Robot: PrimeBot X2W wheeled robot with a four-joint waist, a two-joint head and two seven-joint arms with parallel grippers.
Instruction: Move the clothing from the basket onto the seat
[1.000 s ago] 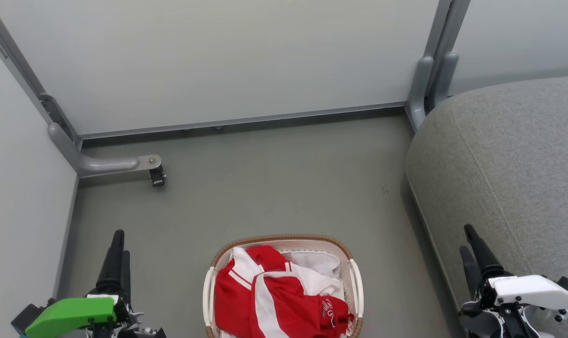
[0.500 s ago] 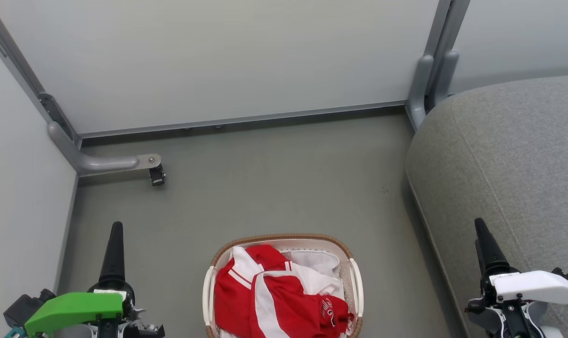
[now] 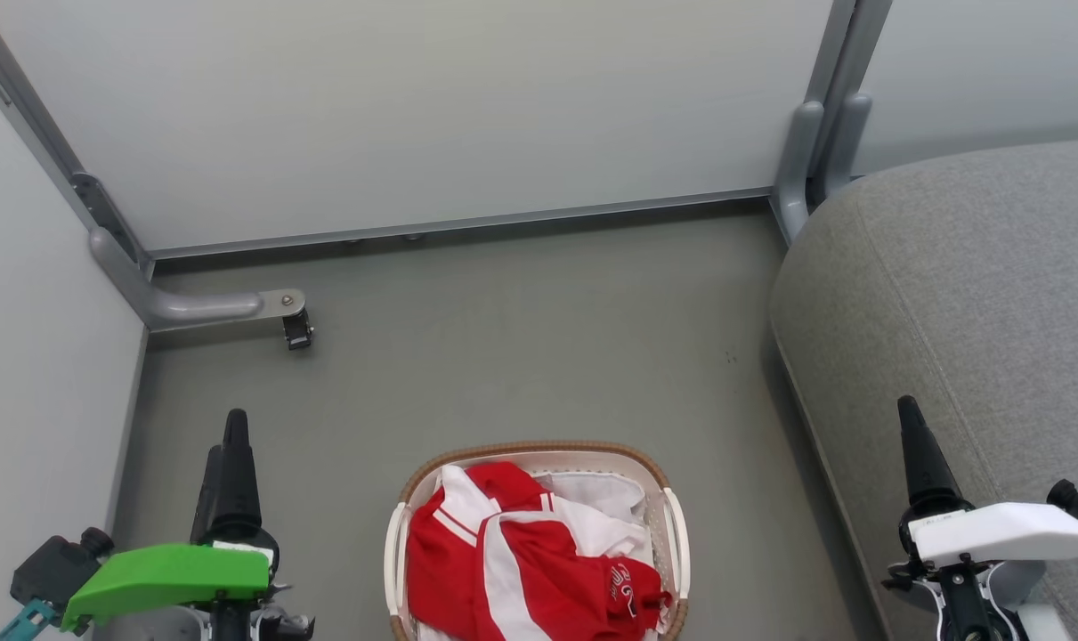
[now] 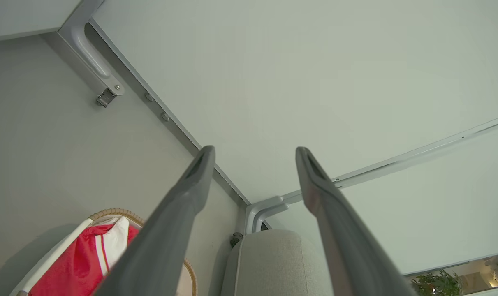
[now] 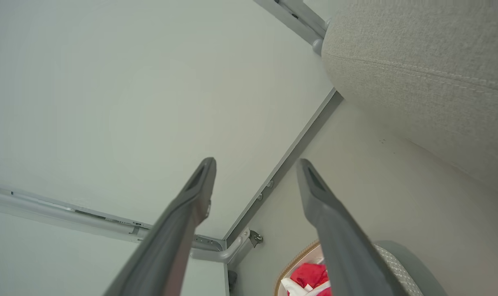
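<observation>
Grey floor (image 3: pixel 521 338), basket (image 3: pixel 539 450) cropped below, clothing (image 3: pixel 539 579) inside, left gripper (image 4: pixel 255 150) and right gripper (image 5: pixel 255 161) parted

A partitioned office-like booth: pale panels (image 3: pixel 414 116) in grey frames (image 3: pixel 449 226), grey floor (image 3: pixel 521 356), upholstered seat (image 3: pixel 975 294).

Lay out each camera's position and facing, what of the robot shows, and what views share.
Head view: on the head, looking forward and down at the floor, basket, clothing and seat; left gripper and right gripper at the bottom corners.
Left wrist view: on the left wrist, facing along its open fingers toward the wall panels.
Right wrist view: on the right wrist, facing along its open fingers toward wall panels and floor.
Shared: all three catch the basket and seat.
</observation>
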